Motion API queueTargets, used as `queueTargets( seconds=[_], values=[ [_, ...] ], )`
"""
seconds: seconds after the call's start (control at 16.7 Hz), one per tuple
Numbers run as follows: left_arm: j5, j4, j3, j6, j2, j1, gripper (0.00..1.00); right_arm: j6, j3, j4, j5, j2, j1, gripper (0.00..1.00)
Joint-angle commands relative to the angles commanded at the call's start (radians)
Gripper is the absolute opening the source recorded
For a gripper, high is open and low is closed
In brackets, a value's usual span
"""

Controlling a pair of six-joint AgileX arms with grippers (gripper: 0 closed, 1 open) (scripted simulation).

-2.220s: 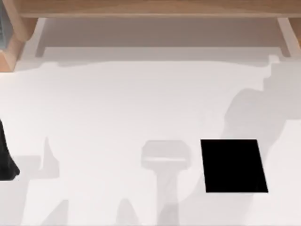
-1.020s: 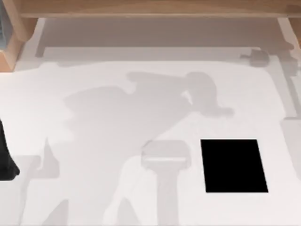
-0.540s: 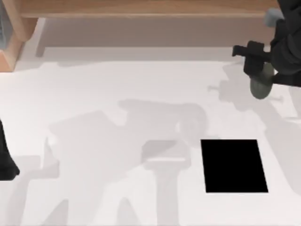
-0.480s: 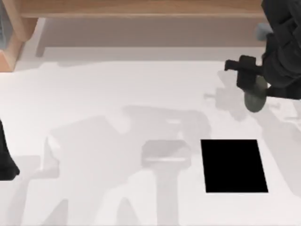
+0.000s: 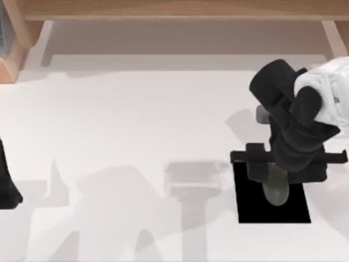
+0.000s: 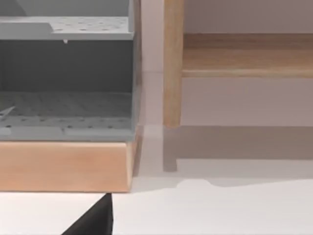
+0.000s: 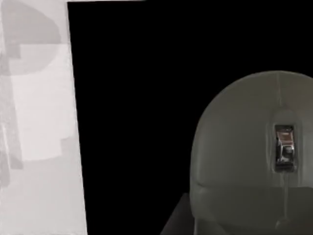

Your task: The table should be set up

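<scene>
Right pincer [image 5: 277, 183] grasping rounded grey-green mouse [image 5: 276, 192] over flat black rect. pad [image 5: 245, 210], white table [image 5: 136, 120], left arm parked at left edge.

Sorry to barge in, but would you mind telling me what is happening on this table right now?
The right gripper is over the black pad on the right half of the white table, holding a grey computer mouse with a scroll wheel. The mouse hangs above the pad; whether it touches the pad cannot be told. The left arm sits parked at the table's left edge, its wrist camera facing a grey shelf unit on a wooden base.
</scene>
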Motion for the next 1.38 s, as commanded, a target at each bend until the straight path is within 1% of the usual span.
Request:
queueTargets(
  seconds=[0.6,1.02,1.38],
  values=[
    [0.000,0.000,0.000,0.000,0.000,0.000,1.00,0.024,0.005,0.038,0.001,-0.005,-0.028,0.00],
    [0.000,0.000,0.000,0.000,0.000,0.000,1.00,0.050,0.002,0.102,0.049,-0.035,-0.067,0.00],
    [0.000,0.000,0.000,0.000,0.000,0.000,1.00,0.075,-0.002,0.127,0.070,-0.065,-0.090,0.00]
  ],
)
